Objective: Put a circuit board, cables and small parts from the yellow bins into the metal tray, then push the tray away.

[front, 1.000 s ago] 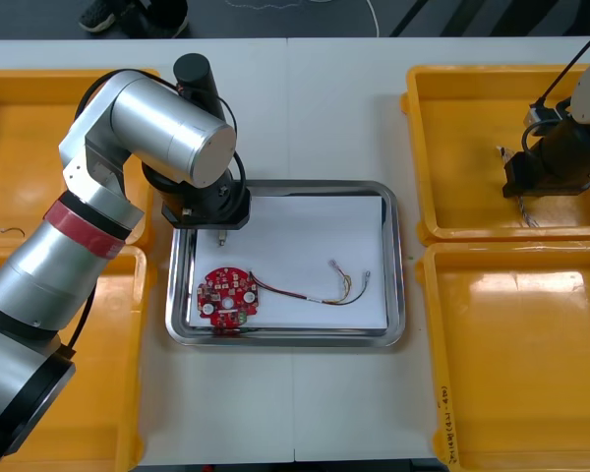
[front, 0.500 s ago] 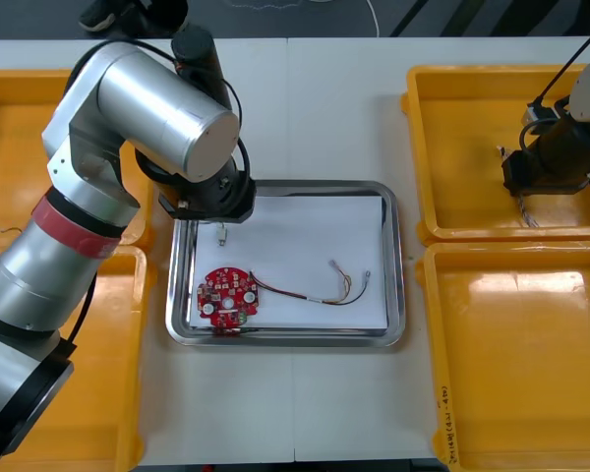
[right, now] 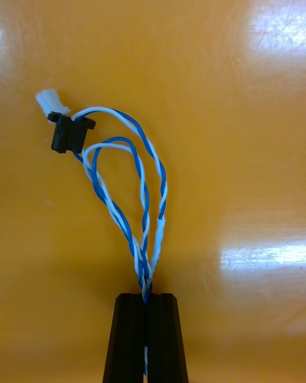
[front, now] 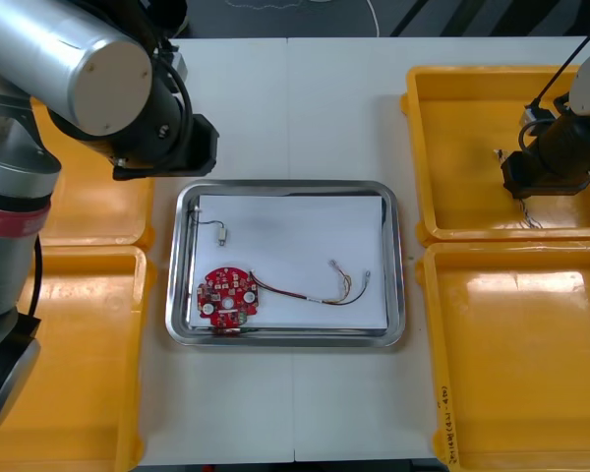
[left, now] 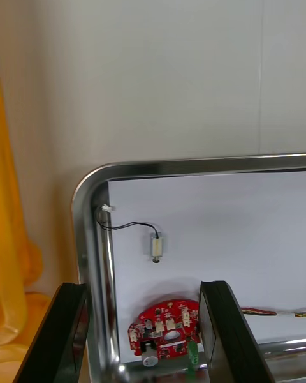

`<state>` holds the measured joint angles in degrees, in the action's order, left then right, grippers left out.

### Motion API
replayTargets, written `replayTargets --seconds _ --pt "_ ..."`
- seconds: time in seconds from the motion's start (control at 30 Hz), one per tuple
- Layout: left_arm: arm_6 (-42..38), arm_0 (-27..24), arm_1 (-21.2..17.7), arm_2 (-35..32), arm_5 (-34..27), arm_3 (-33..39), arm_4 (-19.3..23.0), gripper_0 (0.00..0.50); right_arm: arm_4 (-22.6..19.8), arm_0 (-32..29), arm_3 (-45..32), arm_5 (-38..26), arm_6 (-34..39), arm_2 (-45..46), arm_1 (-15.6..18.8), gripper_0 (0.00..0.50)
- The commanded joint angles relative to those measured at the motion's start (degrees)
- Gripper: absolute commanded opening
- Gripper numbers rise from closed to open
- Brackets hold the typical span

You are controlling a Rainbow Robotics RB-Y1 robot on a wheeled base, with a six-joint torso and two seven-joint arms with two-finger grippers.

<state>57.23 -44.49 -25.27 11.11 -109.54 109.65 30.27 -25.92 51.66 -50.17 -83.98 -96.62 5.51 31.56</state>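
Lifting comes next: your right pincer (right: 146, 301), 2 o'clock in yellow bin (front: 472, 88), pinches blue-white cable (right: 127, 185); raise loops clear of rim, carry to metal tray (front: 398, 265). Left pincer (left: 143, 287) wide, 10 o'clock.

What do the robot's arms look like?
The left arm is fat shiny silver tubes with a red band and black joints. The right arm has a black wrist and thin black cables. The left pincer and right pincer are black and blocky.
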Motion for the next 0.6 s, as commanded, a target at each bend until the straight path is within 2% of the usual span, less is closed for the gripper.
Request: replayTargets --seconds 0.03,0.27,0.43,0.6 --pt "-4.4 0.5 -5.4 -2.9 -0.5 3.2 3.0 0.500 -1.0 3.9 -0.2 -1.6 -1.6 1.1 1.1 0.000" --pt "-4.6 0.5 -9.8 -7.0 -0.5 2.8 6.0 0.500 -3.3 5.6 -0.2 -3.3 -8.6 1.1 3.2 0.000" --pt "-4.0 0.0 -13.3 -7.7 -0.5 -0.1 8.0 0.500 -5.9 6.4 -2.8 -8.5 -6.9 1.2 4.4 0.000" --pt "-3.4 -0.8 -17.9 -7.8 -0.5 -4.1 11.0 0.500 -7.7 6.4 -7.7 -14.9 -1.5 1.1 4.5 0.000"
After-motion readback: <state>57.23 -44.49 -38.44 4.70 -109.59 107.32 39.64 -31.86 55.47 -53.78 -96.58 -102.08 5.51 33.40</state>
